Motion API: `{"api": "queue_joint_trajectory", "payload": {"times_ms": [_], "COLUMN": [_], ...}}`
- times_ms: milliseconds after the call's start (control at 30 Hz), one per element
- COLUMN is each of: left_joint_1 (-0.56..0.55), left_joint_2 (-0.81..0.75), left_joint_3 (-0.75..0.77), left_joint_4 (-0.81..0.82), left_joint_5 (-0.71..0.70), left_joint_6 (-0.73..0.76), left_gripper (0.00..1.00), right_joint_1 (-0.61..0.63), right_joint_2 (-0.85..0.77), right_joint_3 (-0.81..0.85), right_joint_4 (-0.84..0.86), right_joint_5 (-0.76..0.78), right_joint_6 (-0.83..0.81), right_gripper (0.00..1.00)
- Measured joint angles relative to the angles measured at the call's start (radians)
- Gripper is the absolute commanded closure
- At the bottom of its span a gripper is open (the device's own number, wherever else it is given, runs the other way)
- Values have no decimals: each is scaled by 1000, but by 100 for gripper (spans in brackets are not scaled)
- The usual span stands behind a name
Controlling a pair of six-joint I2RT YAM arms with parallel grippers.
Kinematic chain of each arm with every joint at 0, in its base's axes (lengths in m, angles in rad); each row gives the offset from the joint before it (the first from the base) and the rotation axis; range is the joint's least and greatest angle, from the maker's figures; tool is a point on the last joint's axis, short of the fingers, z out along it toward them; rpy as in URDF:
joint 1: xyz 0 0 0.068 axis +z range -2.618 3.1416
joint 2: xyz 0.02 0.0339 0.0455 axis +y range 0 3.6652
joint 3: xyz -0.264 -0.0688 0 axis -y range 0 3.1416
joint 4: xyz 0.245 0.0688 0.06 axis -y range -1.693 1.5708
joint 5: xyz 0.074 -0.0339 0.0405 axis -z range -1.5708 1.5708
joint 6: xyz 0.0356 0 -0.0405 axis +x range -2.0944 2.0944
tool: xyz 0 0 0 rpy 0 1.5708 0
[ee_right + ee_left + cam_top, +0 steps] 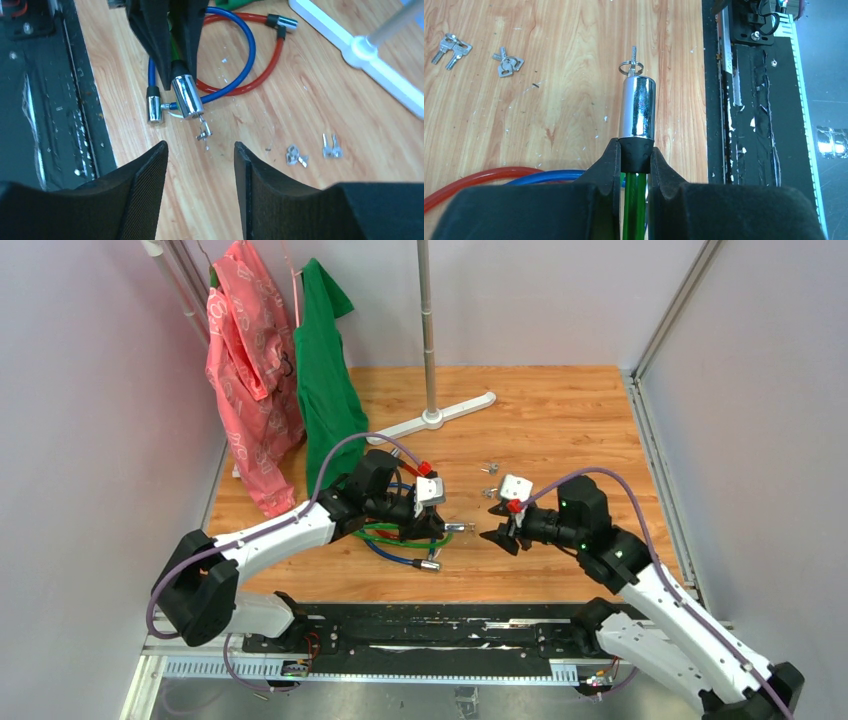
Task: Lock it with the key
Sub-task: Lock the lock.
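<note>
Tiny silvery-grey metal key (634, 54) sits at the very tip of the shiny chrome lock cylinder (637, 107), apparently seated in its end face, with a small wire ring looped round it. The left tool (634, 152) is pinching the black collar just behind that cylinder, where the green cable (634, 210) runs back between its fingers, so the lock is lifted off the wooden desk (549, 100) and presented outward. Now the geometry that matters: cylinder and key share one long axis, and from above that axis points straight across toward the right tool (497, 533), which hangs just beside it. From the right wrist the key (202, 131) shows dead ahead, just beyond the gap, and the right tool (200, 147) is about half open, holding nothing. So the right arm is the free one and the nearer one. By my reading it needs to close in along that axis, nip the key's head and twist about the same line. Watch that dangling ring, which could foul the pinch. Spare loose keys (451, 49) lie well apart on the desk, out of play.
</note>
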Motion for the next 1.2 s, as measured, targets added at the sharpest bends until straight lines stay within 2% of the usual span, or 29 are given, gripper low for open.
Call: {"api": "queue_joint_trajectory", "payload": {"times_ms": [100, 267, 667, 967, 1067, 1133, 1167, 1200], "left_joint_1": [0, 0, 0, 0, 0, 0, 0, 0], "left_joint_2": [-3, -3, -3, -3, -3, -3, -3, -3], "left_joint_3": [0, 0, 0, 0, 0, 0, 0, 0], "left_joint_4": [-1, -1, -1, 0, -1, -1, -1, -1], "left_joint_5": [4, 9, 11, 11, 11, 12, 11, 10], "left_joint_6": [6, 8, 7, 6, 6, 6, 6, 6], "left_gripper": [100, 100, 100, 100, 100, 100, 100, 100], "right_joint_1": [0, 0, 0, 0, 0, 0, 0, 0], "right_joint_2": [85, 288, 344, 415, 435, 445, 449, 456], "right_joint_3": [19, 130, 143, 155, 161, 162, 163, 170], "right_joint_4": [5, -21, -93, -106, -105, -105, -105, -105], "right_joint_5": [-88, -158, -204, -201, -199, -197, -195, -192], "right_joint_6": [-137, -208, -340, -370, -371, -371, -374, -367], "right_gripper": [49, 55, 55, 62, 71, 86, 98, 100]}}
